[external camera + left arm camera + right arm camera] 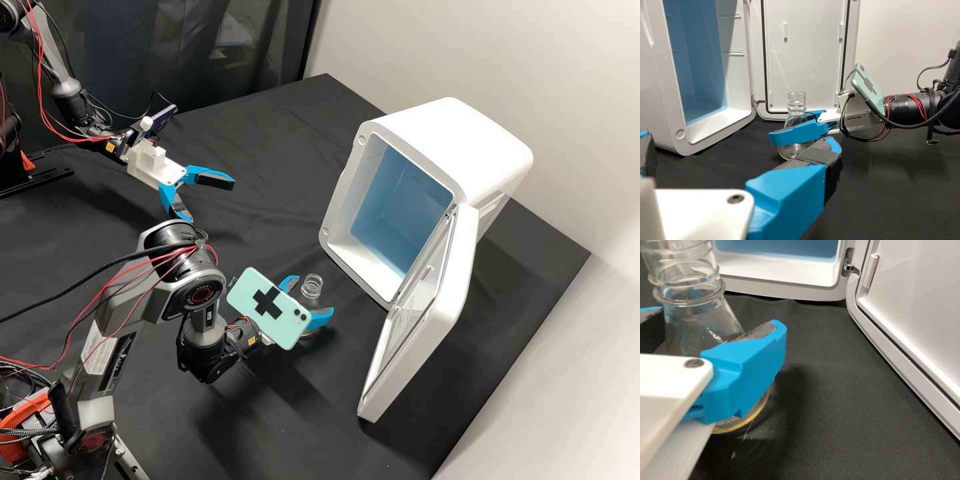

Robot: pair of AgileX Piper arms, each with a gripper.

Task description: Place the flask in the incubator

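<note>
Seen from above the desk (280, 133), the right claw (309, 303) sits low. Its two blue fingers are clamped on the clear flask (311, 287), which stands upright between them with its base on the black cloth. Just ahead of that claw is the incubator (467, 140), its blue-lined mouth facing the flask. Its door (427, 313) is swung wide beside the claw, on the side away from the left claw (199, 192). The left claw hangs well apart from the flask, fingers spread, holding nothing.

Looking across from the left claw, the flask's ribbed neck rises above the right claw's fingers, one on each side of the cone-shaped body. The door's inner face stands behind it. A mint-green phone (867, 90) rides on the right arm's wrist.

From the right wrist, a fingertip (747, 357) presses on the flask's sloping wall. The base ring rests on the cloth, the chamber's lower lip lies just ahead, and the door runs alongside.

To my eye the step in hand is the lift and carry. The grip sits on a sloped glass wall, so the flask could slide downward out of it, and I'd keep the hold firm. Raise it straight up until the base clears the lip, keeping it upright. Then go in through the middle of the mouth, away from the door's edge. Set it on the blue floor before the fingers part.
</note>
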